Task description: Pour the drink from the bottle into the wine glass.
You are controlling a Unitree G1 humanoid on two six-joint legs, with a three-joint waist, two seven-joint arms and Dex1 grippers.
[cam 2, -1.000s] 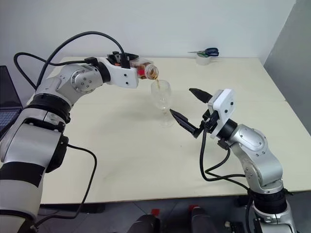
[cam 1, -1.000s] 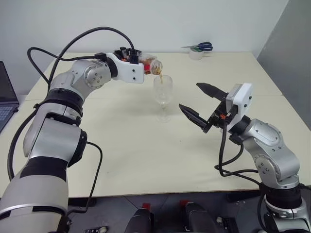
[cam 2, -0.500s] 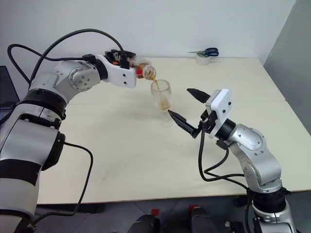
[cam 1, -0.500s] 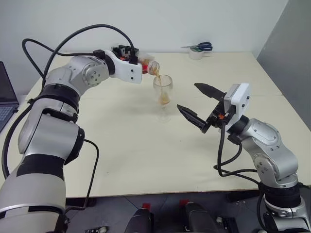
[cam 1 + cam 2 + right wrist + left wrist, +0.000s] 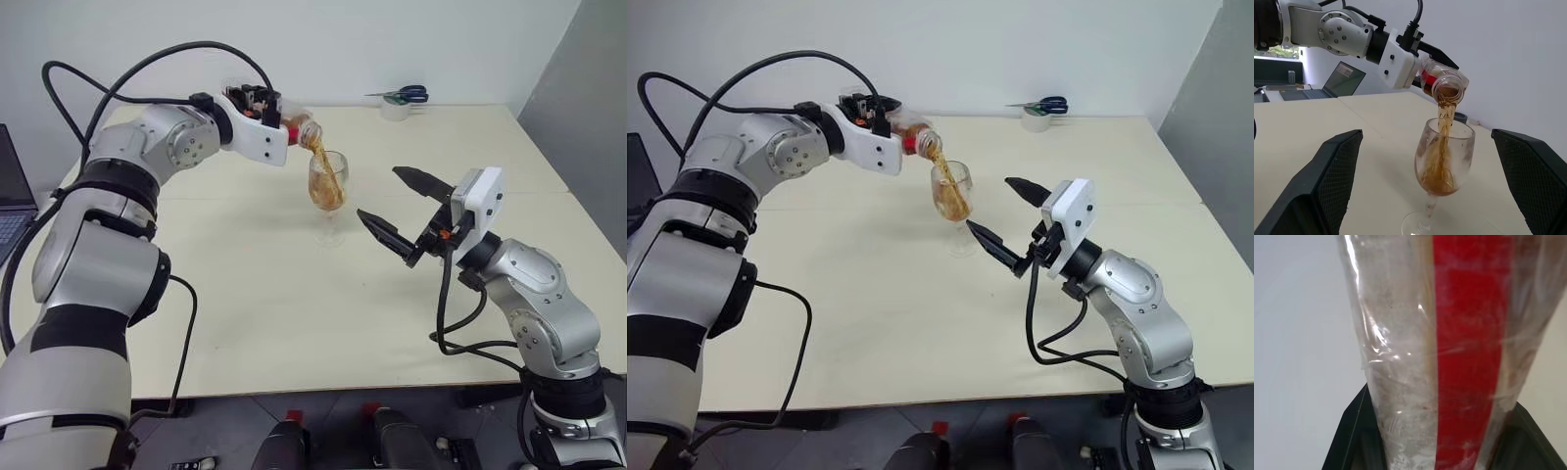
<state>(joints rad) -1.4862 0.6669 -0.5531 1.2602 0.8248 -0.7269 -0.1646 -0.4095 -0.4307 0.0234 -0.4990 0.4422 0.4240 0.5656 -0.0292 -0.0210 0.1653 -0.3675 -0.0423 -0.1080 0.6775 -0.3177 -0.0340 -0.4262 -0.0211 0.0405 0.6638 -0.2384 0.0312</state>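
My left jaws (image 5: 277,117) clamp the tipped bottle (image 5: 299,130), streaming the drink (image 5: 1442,147) into the wine glass (image 5: 327,191) standing mid-surface (image 5: 294,313). My right jaws (image 5: 397,208) wait apart nearby. Over-tilting could overflow or topple it.

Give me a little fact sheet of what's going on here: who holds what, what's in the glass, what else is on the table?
left gripper: shut on the bottle, tipped mouth-down over the glass
drink: amber stream falling from the bottle's mouth, pooling in the bowl
wine glass: upright on the table, partly filled, no gripper touching it
right gripper: open, holding nothing, beside the glass
far edge of table: scissors lying on a roll of tape
left edge: laptop
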